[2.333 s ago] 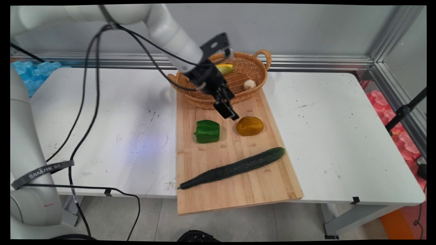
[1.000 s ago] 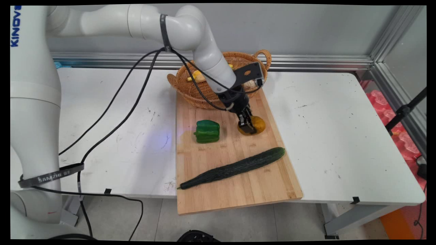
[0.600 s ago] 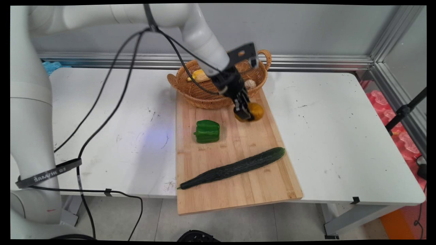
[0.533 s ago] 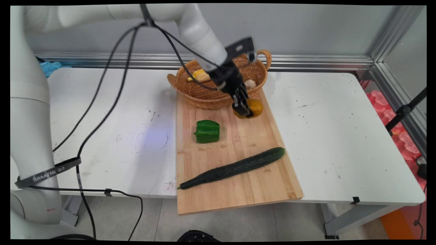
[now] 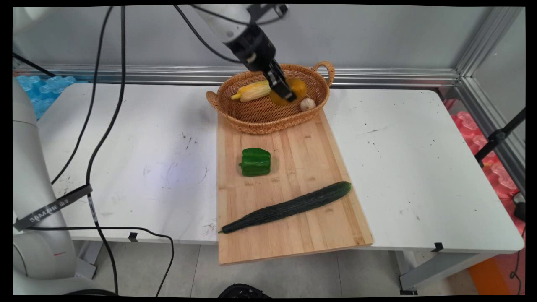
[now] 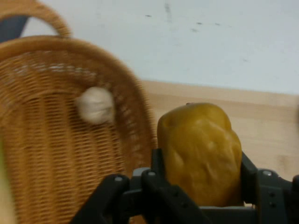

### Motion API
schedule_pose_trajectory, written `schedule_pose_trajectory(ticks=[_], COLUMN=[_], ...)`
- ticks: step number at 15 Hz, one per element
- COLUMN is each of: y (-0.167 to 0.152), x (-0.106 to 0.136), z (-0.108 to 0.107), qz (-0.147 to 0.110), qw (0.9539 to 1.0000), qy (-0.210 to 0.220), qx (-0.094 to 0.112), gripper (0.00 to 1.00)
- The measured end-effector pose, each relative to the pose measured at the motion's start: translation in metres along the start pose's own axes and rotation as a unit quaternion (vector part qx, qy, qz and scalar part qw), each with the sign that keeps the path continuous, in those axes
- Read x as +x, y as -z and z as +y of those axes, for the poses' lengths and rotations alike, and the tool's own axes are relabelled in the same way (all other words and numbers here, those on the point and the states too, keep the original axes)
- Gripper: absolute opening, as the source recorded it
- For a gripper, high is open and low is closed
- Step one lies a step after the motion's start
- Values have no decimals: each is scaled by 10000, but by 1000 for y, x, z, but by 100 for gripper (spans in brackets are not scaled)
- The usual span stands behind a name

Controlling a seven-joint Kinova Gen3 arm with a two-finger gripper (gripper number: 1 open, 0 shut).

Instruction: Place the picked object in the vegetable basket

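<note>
Tool clamped on yellow pepper, hung over basket near corn and garlic; green pepper, cucumber on cutting board.

A white bench is seen from above, its surface marked with dark scuffs and specks. A long wooden cutting board is laid across the middle of it, with the near end hanging over the bench's front edge. A wicker basket with a handle at each end is set at the back, its front part resting on the far end of the board.
</note>
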Motion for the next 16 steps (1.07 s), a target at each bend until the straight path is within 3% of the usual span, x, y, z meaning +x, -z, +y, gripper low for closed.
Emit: schedule_pose_trajectory(ticks=[4, 8, 16], y=[16, 11, -52], x=[-3, -3, 9], z=[-31, -58, -95], qz=[99, 130, 60], qw=[9978, 9942, 9914], qy=[515, 776, 934], qx=[413, 737, 916], gripper=[0, 0, 0])
